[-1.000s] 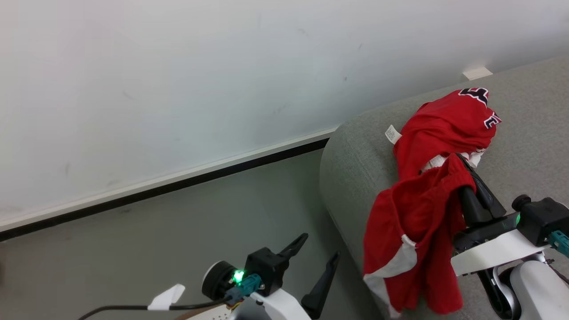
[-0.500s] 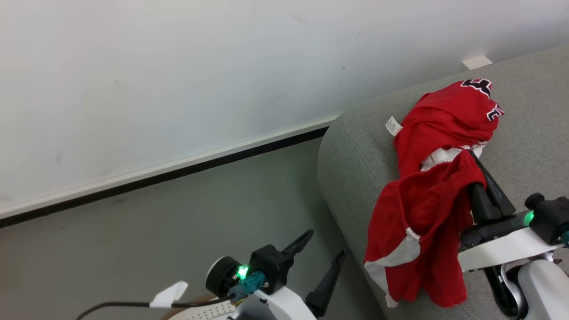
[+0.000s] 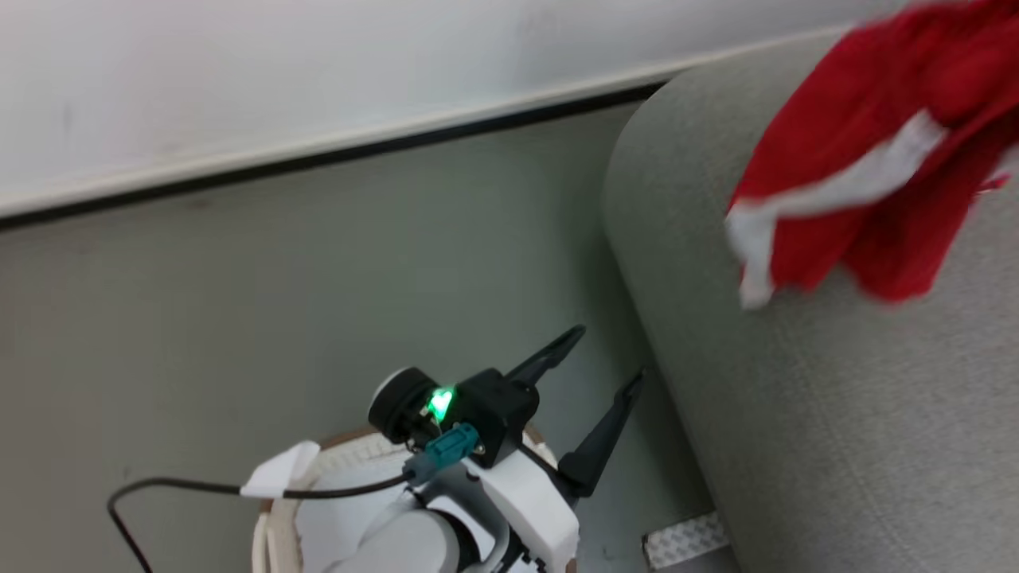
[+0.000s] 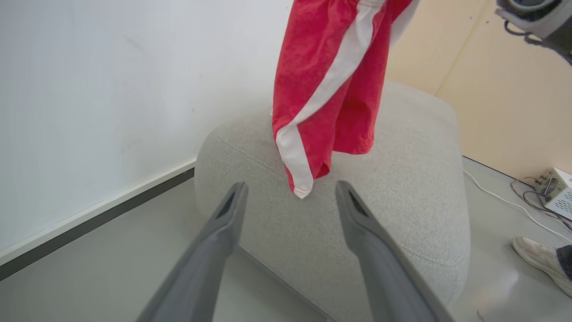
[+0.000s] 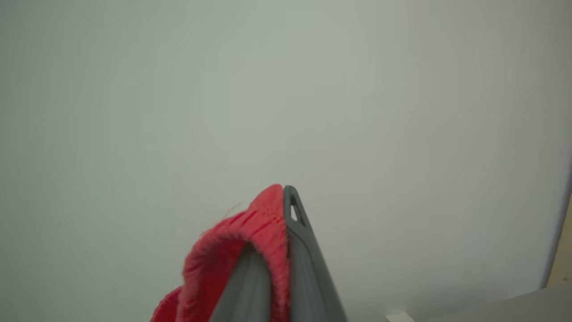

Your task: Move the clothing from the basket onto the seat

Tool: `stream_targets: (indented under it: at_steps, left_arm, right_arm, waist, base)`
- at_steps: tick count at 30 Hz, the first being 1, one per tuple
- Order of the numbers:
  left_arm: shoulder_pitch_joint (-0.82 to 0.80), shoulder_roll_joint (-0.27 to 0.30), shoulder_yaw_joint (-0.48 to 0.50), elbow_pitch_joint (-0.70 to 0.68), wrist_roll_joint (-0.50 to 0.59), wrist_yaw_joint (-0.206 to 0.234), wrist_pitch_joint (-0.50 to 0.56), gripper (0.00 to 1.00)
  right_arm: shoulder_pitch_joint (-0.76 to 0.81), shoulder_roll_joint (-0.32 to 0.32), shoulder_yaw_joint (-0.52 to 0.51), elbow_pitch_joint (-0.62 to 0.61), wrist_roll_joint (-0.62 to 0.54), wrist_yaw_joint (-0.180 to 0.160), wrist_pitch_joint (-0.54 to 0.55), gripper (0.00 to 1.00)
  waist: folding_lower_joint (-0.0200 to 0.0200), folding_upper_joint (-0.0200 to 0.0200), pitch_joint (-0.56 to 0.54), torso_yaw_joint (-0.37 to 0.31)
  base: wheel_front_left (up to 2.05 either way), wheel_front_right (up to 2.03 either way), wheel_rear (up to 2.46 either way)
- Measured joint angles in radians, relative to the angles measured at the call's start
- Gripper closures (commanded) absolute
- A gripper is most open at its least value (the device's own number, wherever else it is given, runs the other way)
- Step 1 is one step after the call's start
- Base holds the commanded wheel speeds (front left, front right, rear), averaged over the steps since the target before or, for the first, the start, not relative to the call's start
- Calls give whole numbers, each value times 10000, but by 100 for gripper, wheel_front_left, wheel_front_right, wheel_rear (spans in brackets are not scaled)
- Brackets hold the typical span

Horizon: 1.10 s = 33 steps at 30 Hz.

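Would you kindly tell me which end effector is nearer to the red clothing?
Right. The right end effector is shut on the clothing; the left end effector stands open, apart from it, beside the seat.

Clothing (image 4: 328, 85) red, white stripe; seat (image 4: 393, 188) light grey.

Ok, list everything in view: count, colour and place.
clothing: one, red with white stripe, hanging from the right gripper over the seat
seat: one, light grey, on the floor
basket: one, white with tan rim, on the floor under the left arm
box: one, white, on the floor with wires
shoe: one, pale, a person's, on the floor
left gripper: one, dark fingers open, empty, over the floor
right gripper: one, dark fingers shut on the clothing
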Motion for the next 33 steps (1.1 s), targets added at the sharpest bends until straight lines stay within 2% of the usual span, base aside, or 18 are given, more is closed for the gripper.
stream_targets:
  at_steps: [7, 13, 15, 20, 23, 24, 25, 27, 28, 29, 30, 33]
  left_arm:
    - [-642, 102, 54, -171, 104, -171, 40, 0]
    - [-832, 221, 119, -357, 117, -173, 86, 0]
    - [-838, 272, 82, -366, 117, -209, 123, 0]
    - [-820, 405, 40, -364, 117, -209, 163, 0]
    - [-805, 431, 2, -357, 115, -236, 161, 0]
    - [-803, 437, 13, -349, 113, -234, 150, 0]
    - [-802, 451, 36, -328, 107, -226, 123, 0]
    - [-785, 506, 107, -286, 86, -157, 75, 0]
    - [-767, 520, 155, -261, 48, -138, 59, 0]
    - [-759, 525, 174, -230, 6, -104, 6, 0]
    - [-755, 537, 213, -201, -8, -100, -29, 0]
    - [-720, 591, 360, -104, -52, -13, -188, 0]
  right_arm:
    - [-2894, -1469, -3076, 1254, -1480, -2, 853, 100]
    - [-3491, -2311, -5079, 2679, -3404, -2, 909, 100]
    - [-3300, -2253, -5632, 3137, -3910, -2, 658, 100]
    - [-2233, -1145, -6999, 4598, -4777, 0, -171, 100]
    - [-1736, -704, -7647, 5304, -5183, 0, -606, 100]
    - [-1627, -545, -7777, 5478, -5277, 0, -731, 95]
    - [-1520, -391, -7892, 5580, -5427, 0, -830, 81]
    - [-1328, -128, -7992, 5685, -5683, 0, -961, 67]
    - [-1241, -23, -8038, 5707, -5777, 0, -1009, 55]
    - [-1136, 88, -8021, 5714, -5879, 0, -1041, 31]
    - [-1029, 211, -7977, 5707, -6013, 0, -1083, 0]
    - [-689, 591, -7902, 5323, -6232, 0, -1099, 0]
  waist:
    - [0, 0, 1085, 632]
    - [0, 0, 1870, 1087]
    - [0, -1, 2117, 1189]
    - [0, 0, 2599, 1316]
    - [-1, 0, 2691, 1328]
    - [-1, 0, 2693, 1314]
    - [-1, -1, 2680, 1292]
    - [-1, -1, 2628, 1228]
    - [-1, -1, 2591, 1195]
    - [-1, -1, 2544, 1160]
    - [-1, 0, 2489, 1129]
    - [-1, -1, 2282, 1038]
  base:
    - [0, 0, 0]
    - [0, 0, 0]
    - [0, 0, 0]
    - [0, 0, 0]
    - [0, 0, 0]
    - [0, 0, 0]
    - [0, 0, 0]
    - [0, 0, 0]
    - [0, 0, 0]
    - [0, 0, 0]
    - [0, 0, 0]
    - [0, 0, 0]
